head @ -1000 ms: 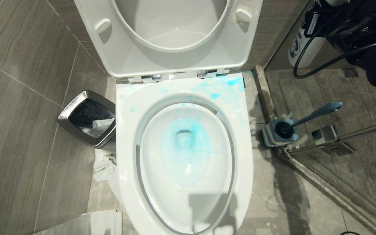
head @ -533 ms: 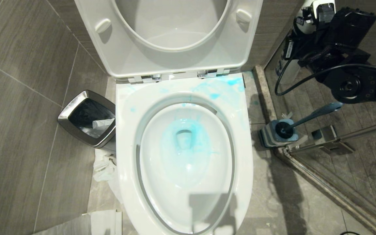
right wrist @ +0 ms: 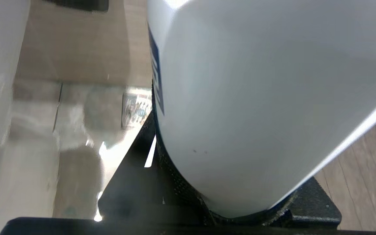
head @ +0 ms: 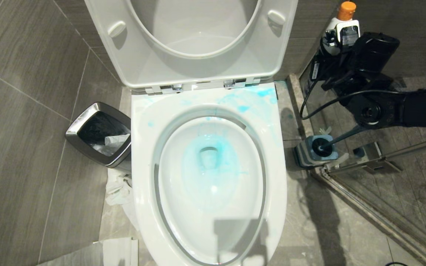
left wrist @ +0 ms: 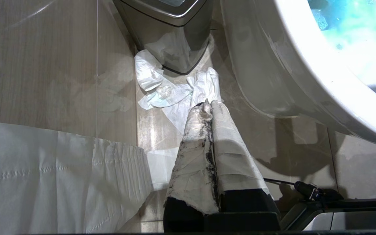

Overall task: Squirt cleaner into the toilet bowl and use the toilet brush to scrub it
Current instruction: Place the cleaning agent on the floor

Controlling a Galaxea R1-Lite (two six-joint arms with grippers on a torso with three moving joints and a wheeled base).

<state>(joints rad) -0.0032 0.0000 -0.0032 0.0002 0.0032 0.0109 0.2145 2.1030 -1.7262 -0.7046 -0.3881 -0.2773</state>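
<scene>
While the right gripper (head: pixel 337 35) clamps the cleaner (head: pixel 342 20) upright, orange cap on top, at about 1 o'clock in the head view, the white bottle body fills the right wrist view (right wrist: pixel 256 107) between the dark finger pads (right wrist: pixel 175 192). The toilet bowl (head: pixel 209 173) sits at the centre with seat and lid (head: pixel 198 40) raised at 12 o'clock; turquoise cleaner liquid (head: pixel 209 155) coats its inside and streaks the rim near the hinges. At 3 o'clock the toilet brush (head: pixel 337 140) stands tilted in its square blue-and-grey holder (head: pixel 314 151), just below the right arm. At 9 o'clock is a steel-rimmed bin (head: pixel 100 135) with crumpled tissue (head: pixel 118 188) beside it. The left gripper (left wrist: pixel 209 107), wrapped in white paper, hangs low by the bowl's side, its 2 fingers pressed together on nothing.
</scene>
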